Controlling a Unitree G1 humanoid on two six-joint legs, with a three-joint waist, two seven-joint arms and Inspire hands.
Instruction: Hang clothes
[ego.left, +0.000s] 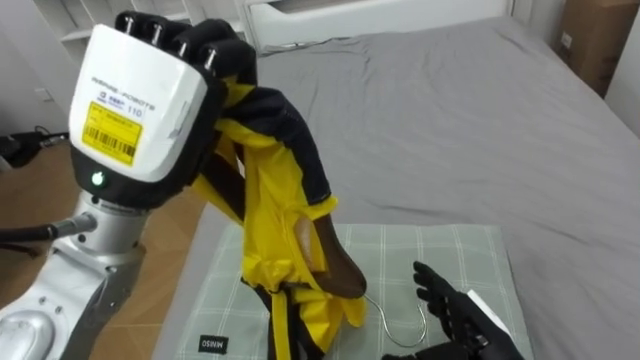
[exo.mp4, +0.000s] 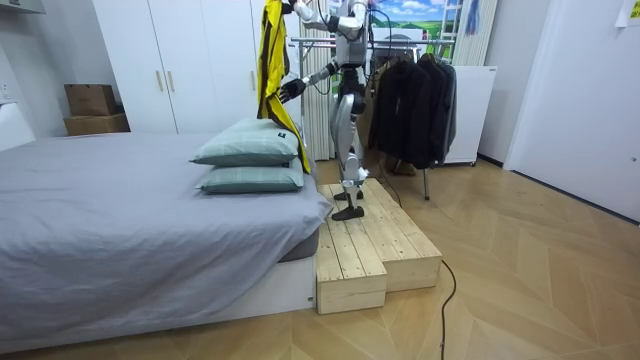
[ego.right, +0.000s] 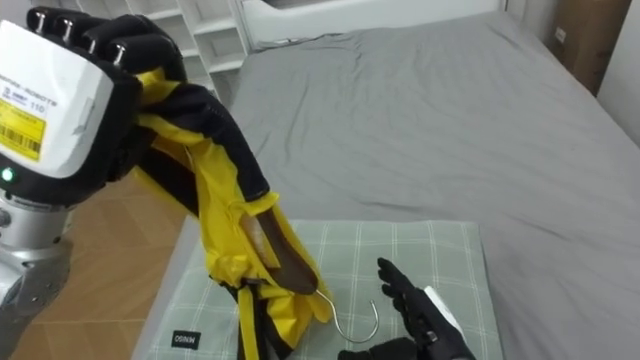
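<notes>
**Yellow jacket lifted over the bed, hanger hook hanging free**

Yellow and black cloth is bunched in the robot's left hand (ego.left: 150, 100), which is raised high at the left of the eye views with its fingers curled tightly round the gathered fabric. The jacket (ego.left: 270, 200) hangs down from that grip and has been threaded onto a brown wooden hanger (ego.left: 335, 265). The hanger is tilted steeply, so its metal hook (ego.left: 424, 322) points downward and to the right, held by nothing.

Just beside the hook, at the lower right, the right hand (ego.left: 460, 310) is seen with its dark fingers straight and slightly spread, empty. Beneath both hands a green checked pillow (ego.left: 450, 250) lies on a grey bed (ego.left: 450, 120).

In the room view the robot is shown standing on a low wooden platform (exo.mp4: 370, 250) at the foot of the bed, the jacket held up at about shoulder height. A clothes rack (exo.mp4: 400, 42) with dark garments (exo.mp4: 410, 100) stands behind it.

The step in hand is judged to be taking hold of the hanger. Next, the hook would need to be grasped by the right hand and turned upright, and then a turn toward the rack would be called for.
</notes>
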